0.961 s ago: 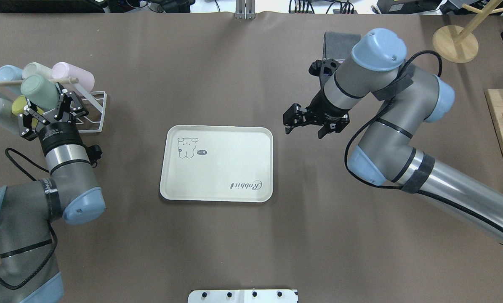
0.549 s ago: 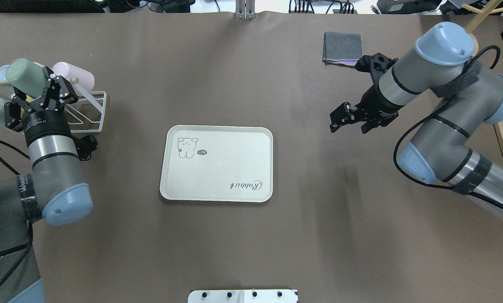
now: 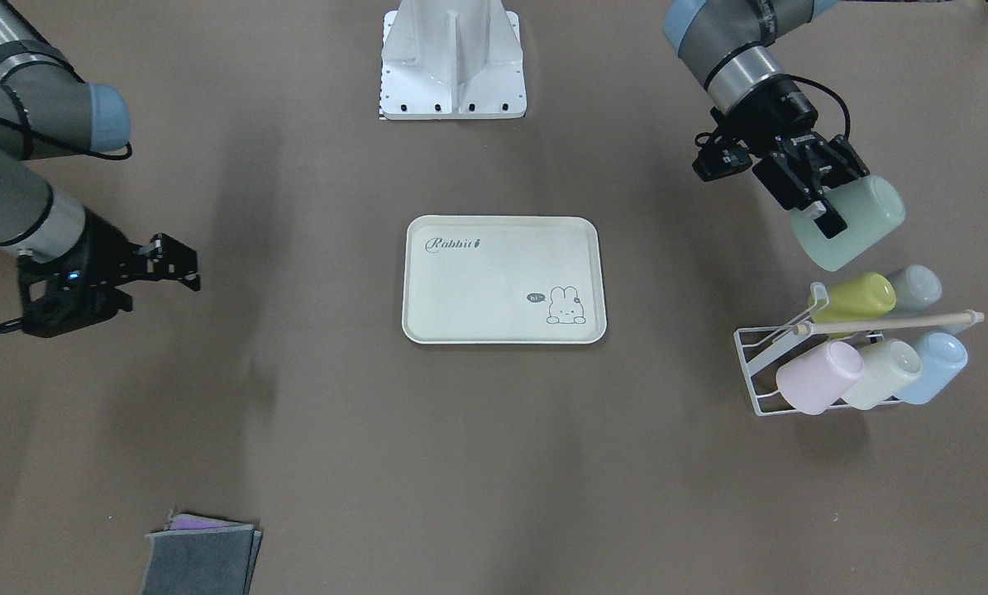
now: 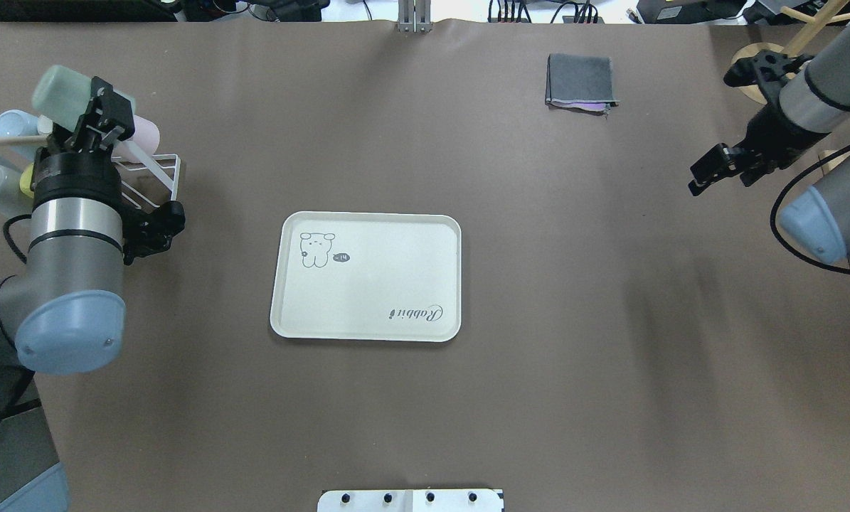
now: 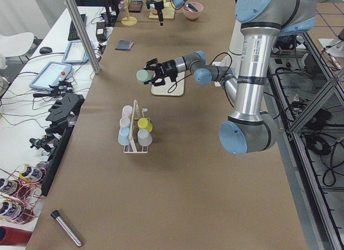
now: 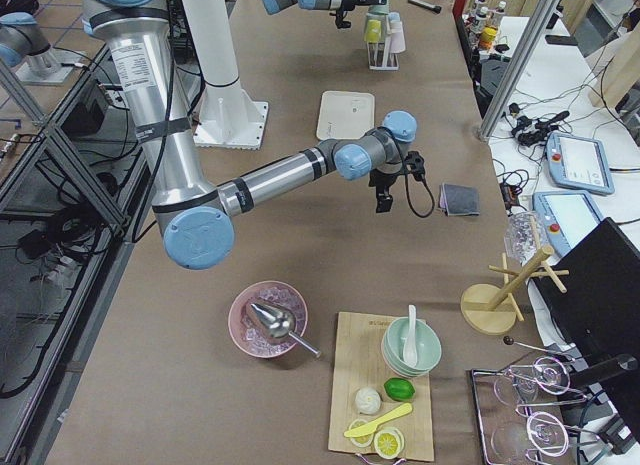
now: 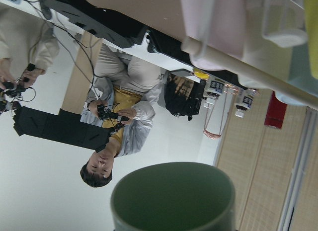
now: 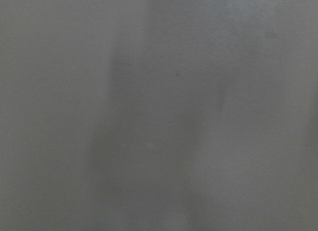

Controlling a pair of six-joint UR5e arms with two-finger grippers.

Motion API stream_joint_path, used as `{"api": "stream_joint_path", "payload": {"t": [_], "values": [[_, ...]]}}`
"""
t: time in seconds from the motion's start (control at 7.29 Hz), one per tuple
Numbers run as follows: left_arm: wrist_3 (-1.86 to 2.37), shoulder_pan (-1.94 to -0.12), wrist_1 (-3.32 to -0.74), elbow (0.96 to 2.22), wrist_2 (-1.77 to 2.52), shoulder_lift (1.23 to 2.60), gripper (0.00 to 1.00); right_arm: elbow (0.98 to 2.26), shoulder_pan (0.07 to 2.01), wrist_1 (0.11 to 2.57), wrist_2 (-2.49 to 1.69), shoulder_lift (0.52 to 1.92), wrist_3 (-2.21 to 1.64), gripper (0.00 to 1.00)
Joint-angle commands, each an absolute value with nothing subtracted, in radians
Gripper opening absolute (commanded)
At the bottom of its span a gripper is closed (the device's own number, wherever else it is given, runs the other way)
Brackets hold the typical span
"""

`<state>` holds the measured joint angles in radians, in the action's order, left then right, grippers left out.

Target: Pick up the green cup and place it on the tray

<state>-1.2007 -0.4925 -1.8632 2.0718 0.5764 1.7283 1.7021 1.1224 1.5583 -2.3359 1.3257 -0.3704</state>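
At the table's left end, the left gripper (image 4: 83, 107) had its fingers closed on the green cup (image 4: 56, 87), holding it tipped on its side in the air near the white wire rack (image 4: 163, 178). A pink cup (image 4: 142, 134) and a blue cup (image 4: 8, 124) lay among the others in that rack. The cream "Rabbit" tray (image 4: 382, 274) sat bare at mid-table, well apart from the cup. Farther right lay a folded grey cloth (image 4: 580, 80), and at the far right the right gripper (image 4: 702, 178) hung with its fingers parted, holding nothing.
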Motion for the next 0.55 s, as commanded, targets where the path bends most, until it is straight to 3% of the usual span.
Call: {"api": "stream_joint_path", "payload": {"t": [0.0, 0.41], "values": [[-1.176, -0.570, -2.230, 1.956, 0.873, 1.833, 0.39, 1.675, 1.231, 1.626, -2.335, 1.386, -0.284, 1.00], [-0.666, -0.624, -2.409, 1.814, 1.235, 1.935, 0.37, 1.666, 1.325, 1.624, -2.345, 1.495, -0.206, 1.00]]}}
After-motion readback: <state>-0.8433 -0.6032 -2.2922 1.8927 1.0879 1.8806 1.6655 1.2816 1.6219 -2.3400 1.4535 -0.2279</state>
